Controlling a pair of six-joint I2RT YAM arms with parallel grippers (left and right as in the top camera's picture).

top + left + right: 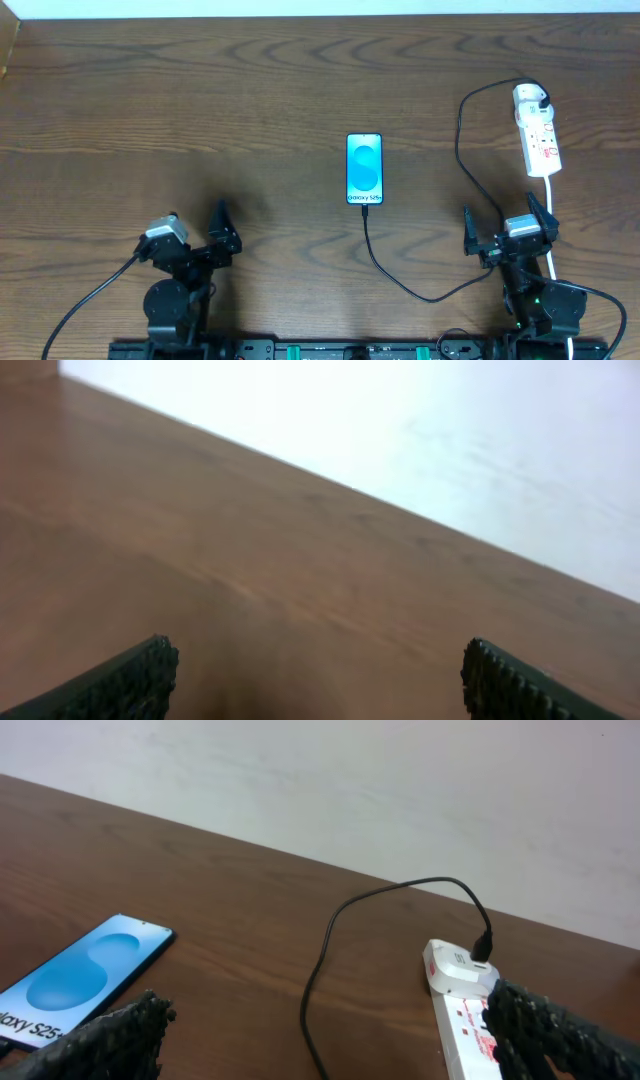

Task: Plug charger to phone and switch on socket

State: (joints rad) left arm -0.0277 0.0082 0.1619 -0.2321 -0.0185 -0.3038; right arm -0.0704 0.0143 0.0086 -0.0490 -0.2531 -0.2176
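My left pincer (318,685) open, empty, over the counter (300,560). My right pincer (330,1038) open, empty, above the charger (315,982) cable. The phone (364,168) lies ahead-left of it, cable tip at its near edge; socket (538,132) ahead-right, adapter (540,100) plugged in.

a robot lab bench — wood-grain table (200,120), plain white wall (400,780) behind.

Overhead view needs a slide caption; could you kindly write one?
Charger runs from phone to socket; left arm and right arm empty, jaws open.
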